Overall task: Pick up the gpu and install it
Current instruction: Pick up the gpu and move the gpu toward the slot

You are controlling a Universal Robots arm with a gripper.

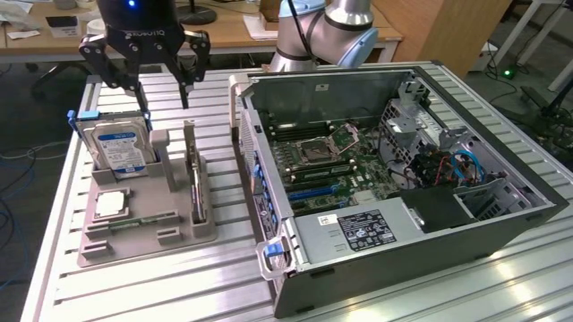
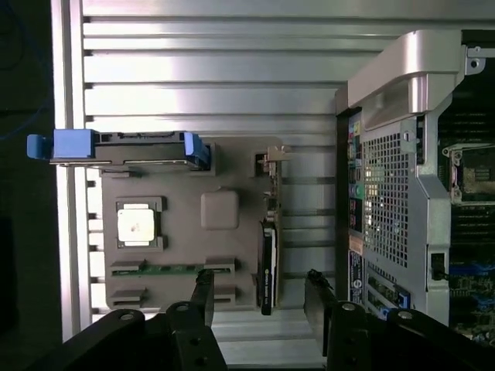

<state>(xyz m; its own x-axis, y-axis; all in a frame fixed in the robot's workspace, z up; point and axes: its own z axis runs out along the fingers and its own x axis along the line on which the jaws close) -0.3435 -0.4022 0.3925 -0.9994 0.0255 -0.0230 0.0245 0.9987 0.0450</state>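
While the hard drive stands at the exterior view's left end of the grey holder, the gripper hangs above it, fingers spread apart and empty. The gpu sits on edge in the holder's slot, just beside the open computer case.

Gpu upright on edge, seemingly slotted in holder

Top of the arm past the exterior view's edge; gpu edge-on, faces unseen.
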